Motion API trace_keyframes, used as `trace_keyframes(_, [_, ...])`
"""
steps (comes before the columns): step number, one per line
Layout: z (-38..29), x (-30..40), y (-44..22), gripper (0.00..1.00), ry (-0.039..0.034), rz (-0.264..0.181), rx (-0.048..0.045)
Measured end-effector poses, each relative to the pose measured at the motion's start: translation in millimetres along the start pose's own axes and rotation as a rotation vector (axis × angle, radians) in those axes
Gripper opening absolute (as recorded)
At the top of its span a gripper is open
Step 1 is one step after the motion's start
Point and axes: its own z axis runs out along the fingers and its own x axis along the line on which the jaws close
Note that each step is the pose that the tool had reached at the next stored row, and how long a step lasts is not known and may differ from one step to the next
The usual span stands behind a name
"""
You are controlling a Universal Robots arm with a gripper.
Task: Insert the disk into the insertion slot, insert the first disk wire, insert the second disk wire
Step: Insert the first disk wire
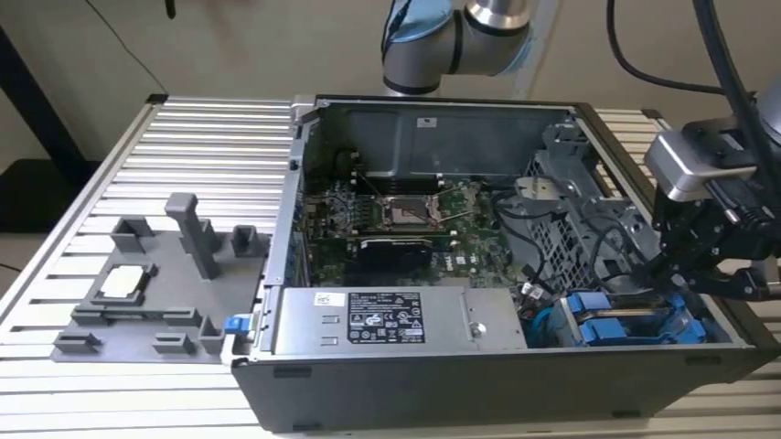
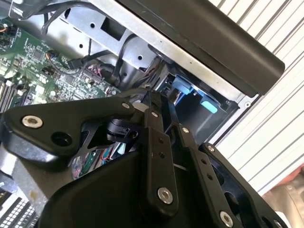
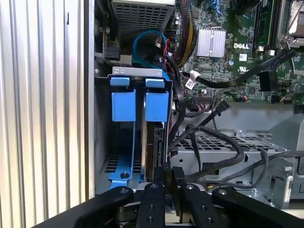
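In the exterior view the gripper (image 1: 665, 274) is hanging over the drive bay, at about four o'clock of the open computer case (image 1: 366, 384). The disk (image 1: 590, 304), in its blue carrier, is sitting down in its slot just beside an empty blue-fitted slot (image 1: 610, 331).

In the second wrist view the gripper (image 2: 159, 111) is showing its fingers set narrow, close to the disk (image 2: 180, 88).

In the first wrist view the gripper (image 3: 172, 192) seems to be pinching a black plug (image 3: 175, 176) at the near end of the disk (image 3: 156, 107). The plug's cable is trailing across the metal cage (image 3: 223, 142).

I judge the disk insertion done and a wire step under way. Whether either wire is seated, I cannot tell.
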Motion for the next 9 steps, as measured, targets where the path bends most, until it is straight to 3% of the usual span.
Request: trace_keyframes(9, [6.5, 2.0, 0.9, 0.19, 0.0001, 0.002, 0.0001])
